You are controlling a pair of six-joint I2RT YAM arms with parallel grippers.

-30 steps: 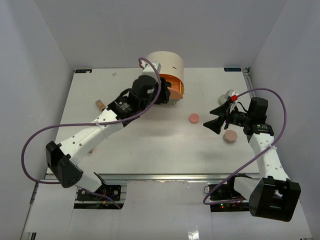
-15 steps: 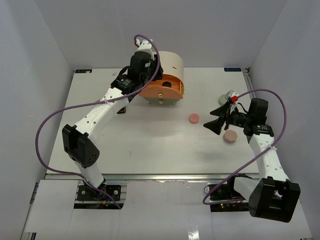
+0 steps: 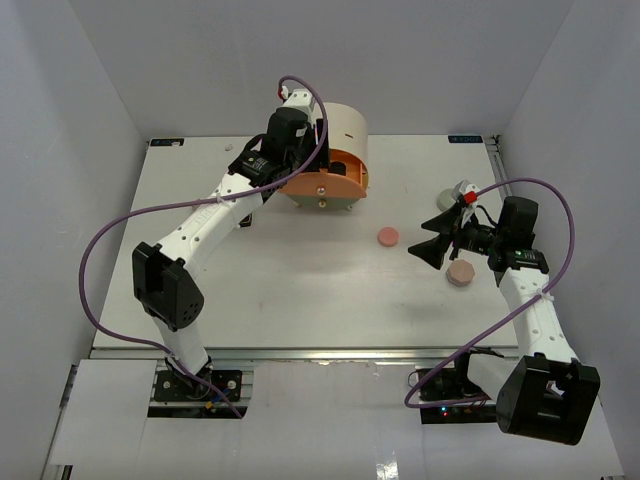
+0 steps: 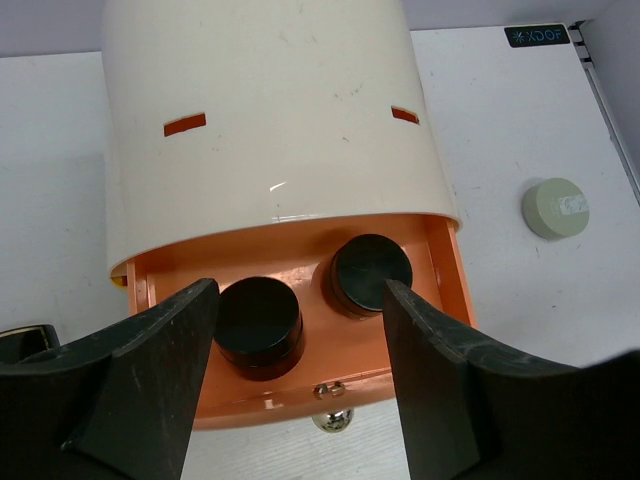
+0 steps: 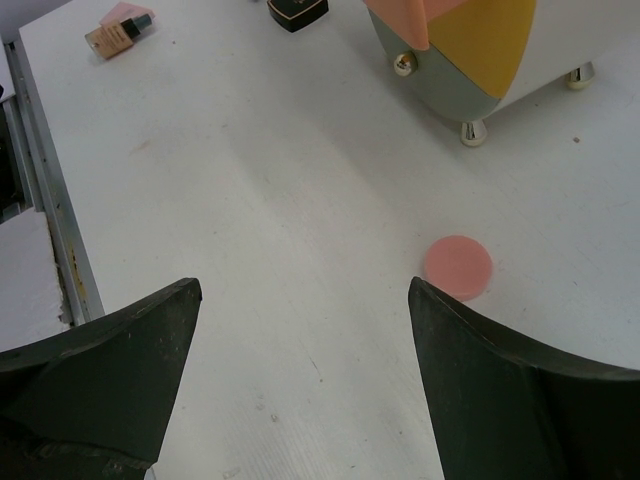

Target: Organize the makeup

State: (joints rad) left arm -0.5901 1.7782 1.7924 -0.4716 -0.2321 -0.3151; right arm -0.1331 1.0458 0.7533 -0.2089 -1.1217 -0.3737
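Note:
Two black pots (image 4: 259, 325) (image 4: 371, 272) sit inside the pulled-out orange drawer (image 4: 443, 290) of the cream drawer unit (image 3: 338, 125). My left gripper (image 4: 300, 300) hovers open just above that drawer, its fingers either side of the pots and gripping nothing. A pink compact (image 3: 388, 237) lies mid-table, also seen in the right wrist view (image 5: 458, 267). My right gripper (image 3: 428, 240) stands wide open and empty to the right of it. A peach compact (image 3: 460, 273) lies under the right arm. A pale green compact (image 4: 555, 207) rests right of the unit. A tan bottle (image 5: 120, 32) and a black square compact (image 5: 297, 10) lie left of the unit.
The drawer unit (image 5: 480, 50) stands on small metal feet at the back centre. Its drawer front carries a metal knob (image 4: 332, 418). White walls close in the table on three sides. Purple cables loop off both arms.
My left arm swung up from in front of the unit to above the orange drawer, and its jaws have spread wider. The right arm has stayed put.

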